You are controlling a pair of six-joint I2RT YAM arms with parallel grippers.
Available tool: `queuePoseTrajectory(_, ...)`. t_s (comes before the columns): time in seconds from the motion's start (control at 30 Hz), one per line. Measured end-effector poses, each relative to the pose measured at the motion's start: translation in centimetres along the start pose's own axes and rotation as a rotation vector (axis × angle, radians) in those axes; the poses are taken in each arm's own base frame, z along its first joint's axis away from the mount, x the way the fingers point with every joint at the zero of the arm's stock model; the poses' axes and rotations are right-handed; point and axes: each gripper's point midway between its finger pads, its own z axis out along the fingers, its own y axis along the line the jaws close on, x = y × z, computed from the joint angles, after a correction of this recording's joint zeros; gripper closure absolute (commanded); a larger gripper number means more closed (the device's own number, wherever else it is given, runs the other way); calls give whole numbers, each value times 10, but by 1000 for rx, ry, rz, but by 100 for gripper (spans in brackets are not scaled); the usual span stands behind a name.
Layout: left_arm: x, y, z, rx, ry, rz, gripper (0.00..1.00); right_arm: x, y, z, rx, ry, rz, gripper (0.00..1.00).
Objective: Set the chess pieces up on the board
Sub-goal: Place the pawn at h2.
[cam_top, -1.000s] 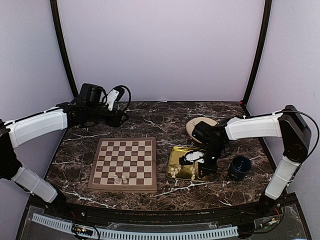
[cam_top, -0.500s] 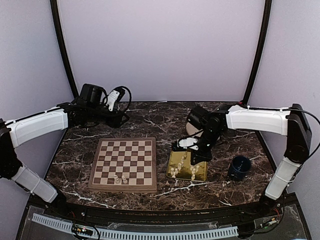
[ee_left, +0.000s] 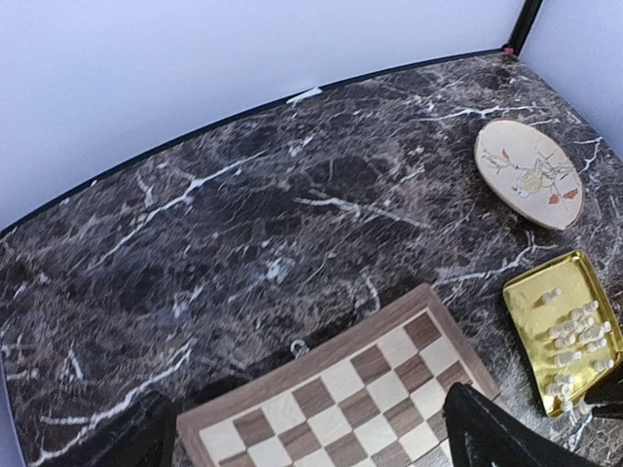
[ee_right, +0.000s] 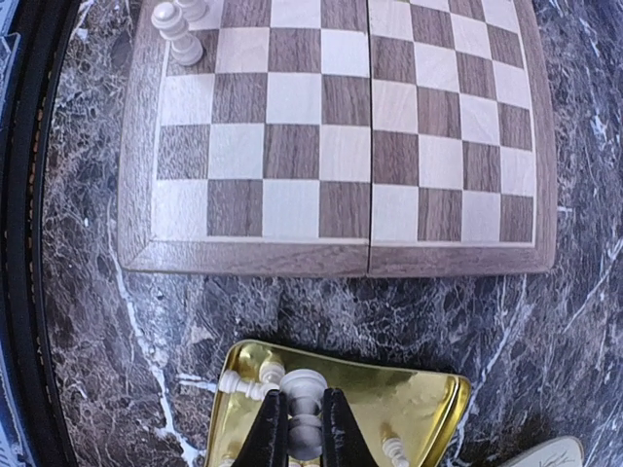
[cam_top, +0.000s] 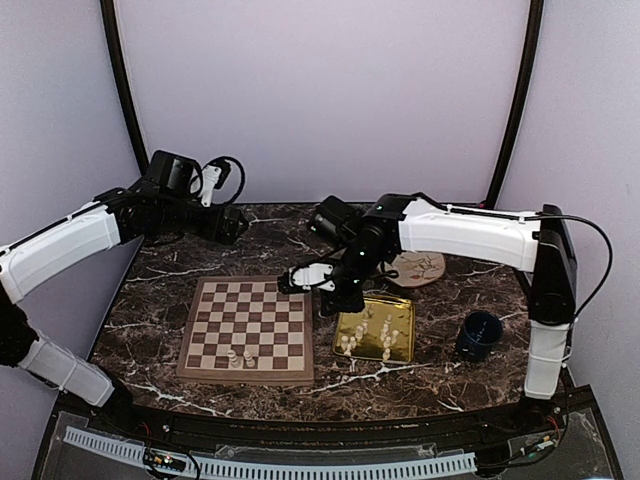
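Dark, white-veined marble table (cam_top: pixel 180 270) carries the square, checked wooden board (cam_top: pixel 250 322). At its 3 o'clock, a shiny gold rectangular tray (cam_top: pixel 402 345) holds small turned cream chess pieces (cam_top: pixel 372 335). Two pieces (cam_top: pixel 240 357) stand at the board's 6 o'clock edge. The right gripper (ee_right: pixel 305 443) pinches one cream piece (ee_right: pixel 304 409) over the tray's edge. The left gripper (cam_top: pixel 228 226) gapes wide at the board's 11 o'clock.

Counter (cam_top: pixel 440 375): dark brown marble, white veining, black front edge. Back wall (cam_top: pixel 320 100): plain pale lilac, side walls alike. Corner posts (cam_top: pixel 127 110): two, black, slanted. Light: soft, even.
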Motion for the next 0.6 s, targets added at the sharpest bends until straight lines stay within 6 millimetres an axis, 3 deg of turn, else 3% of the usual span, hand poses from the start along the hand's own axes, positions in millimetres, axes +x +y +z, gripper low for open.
queuePoseTrajectory(0.1, 20, 13, -19, -66, 7, -11, 1, -14, 2, 5, -4, -14, -19, 96)
queuePoseTrajectory(0.17, 45, 26, -27, -132, 24, -8, 1, -23, 3, 11, -7, -19, -32, 95)
queuePoseTrajectory(0.3, 92, 43, -34, -217, 41, 11, 1, -34, 10, 29, -30, -10, -56, 96)
queuePoseTrajectory(0.37, 104, 48, -38, -242, 38, 31, 1, -38, 15, 38, -46, -1, -66, 96)
queuePoseTrajectory(0.6, 87, 56, -42, -293, -47, 46, 1, -47, 37, 59, -97, 32, -99, 96)
